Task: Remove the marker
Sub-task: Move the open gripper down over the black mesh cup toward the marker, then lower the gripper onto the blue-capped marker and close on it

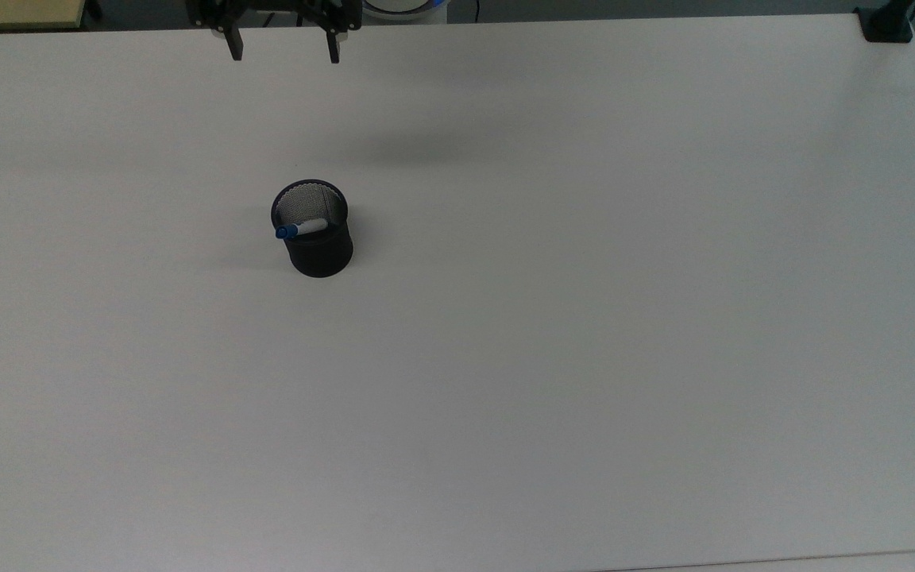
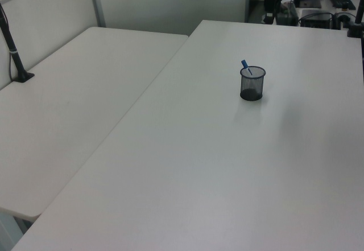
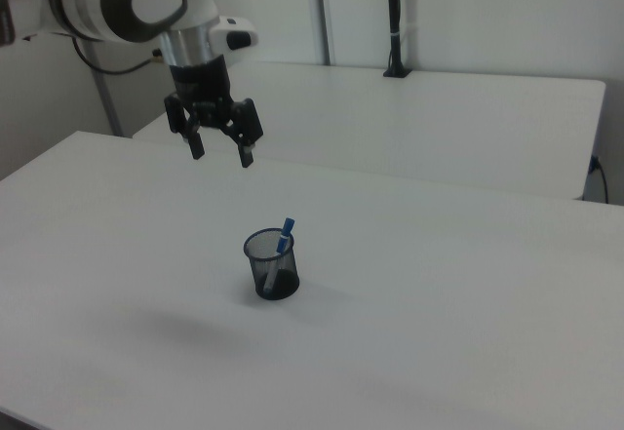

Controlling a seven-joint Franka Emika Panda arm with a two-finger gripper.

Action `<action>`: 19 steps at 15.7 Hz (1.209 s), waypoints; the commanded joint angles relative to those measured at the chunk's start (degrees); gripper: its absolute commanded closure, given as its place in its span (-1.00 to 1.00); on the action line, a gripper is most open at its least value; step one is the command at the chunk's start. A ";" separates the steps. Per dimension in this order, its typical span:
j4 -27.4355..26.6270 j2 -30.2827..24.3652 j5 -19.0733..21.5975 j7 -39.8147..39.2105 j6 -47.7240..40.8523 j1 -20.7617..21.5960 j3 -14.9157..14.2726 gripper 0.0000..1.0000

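In the right view, the black two-finger gripper (image 3: 220, 149) hangs high above the white table (image 3: 468, 284) with fingers spread wide and empty, probably so it can drop over its target; to the right view's right, the slim white marker with a blue cap (image 3: 283, 240) leans in the black mesh cup (image 3: 271, 265), cap poking above the rim for an easy pinch
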 commanded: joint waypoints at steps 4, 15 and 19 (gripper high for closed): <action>-0.97 6.43 -0.99 -5.61 7.78 3.83 -0.38 -1.00; -7.99 8.37 -4.23 6.07 19.47 3.41 -0.90 -1.00; -10.46 10.13 -5.30 11.08 26.07 1.30 -0.99 -0.94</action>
